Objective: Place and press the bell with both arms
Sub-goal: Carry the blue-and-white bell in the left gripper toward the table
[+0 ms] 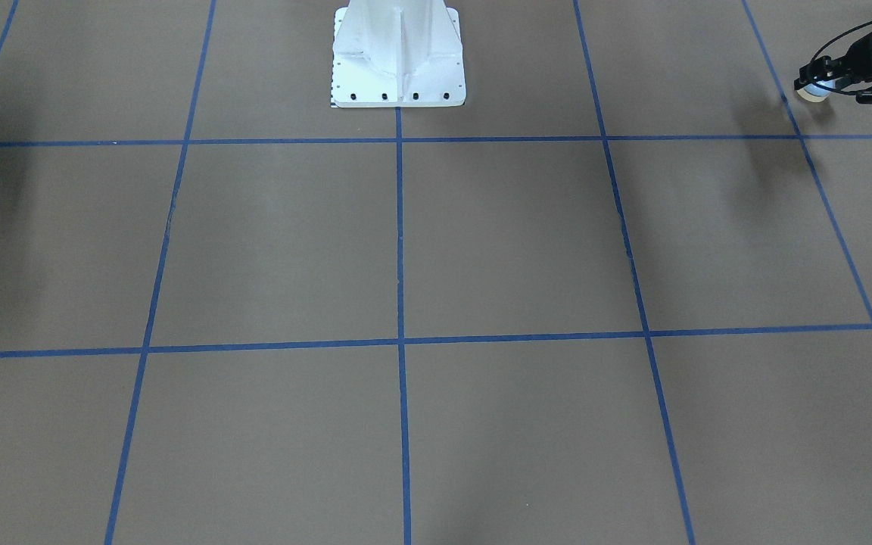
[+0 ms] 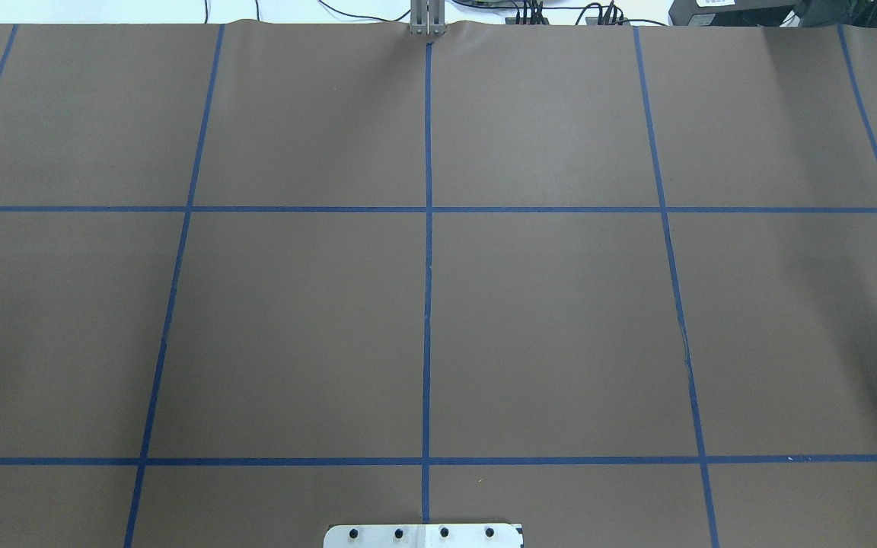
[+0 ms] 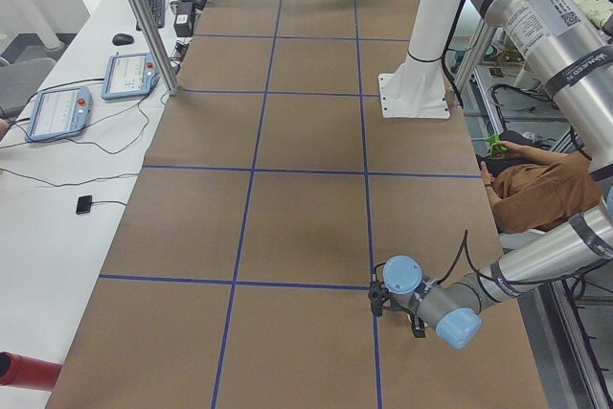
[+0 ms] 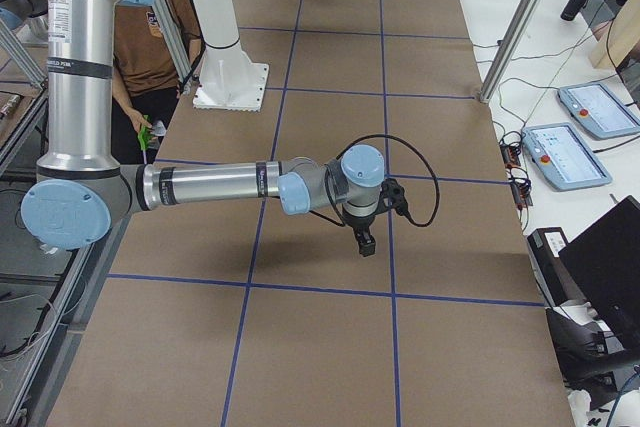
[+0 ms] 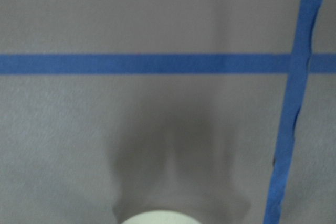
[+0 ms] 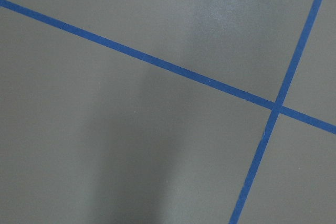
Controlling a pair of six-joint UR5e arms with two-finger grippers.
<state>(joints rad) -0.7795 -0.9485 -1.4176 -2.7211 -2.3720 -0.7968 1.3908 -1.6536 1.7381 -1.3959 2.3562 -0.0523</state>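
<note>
Bell (image 1: pixel 811 91) at tabletop (image 1: pixel 512 242) corner on robot's left, beside pedestal (image 1: pixel 398 57) row. Right arm (image 4: pixel 260 185) above tabletop, well apart from bell.

No legible text on anything.

Left gripper (image 1: pixel 852 79) low at table corner; right gripper (image 4: pixel 366 239) pointing down, raised mid-table.

You're looking at a brown table mat (image 2: pixel 545 320) crossed by blue tape lines (image 2: pixel 427 266), the white pedestal base (image 2: pixel 423 536) showing at the bottom edge.
</note>
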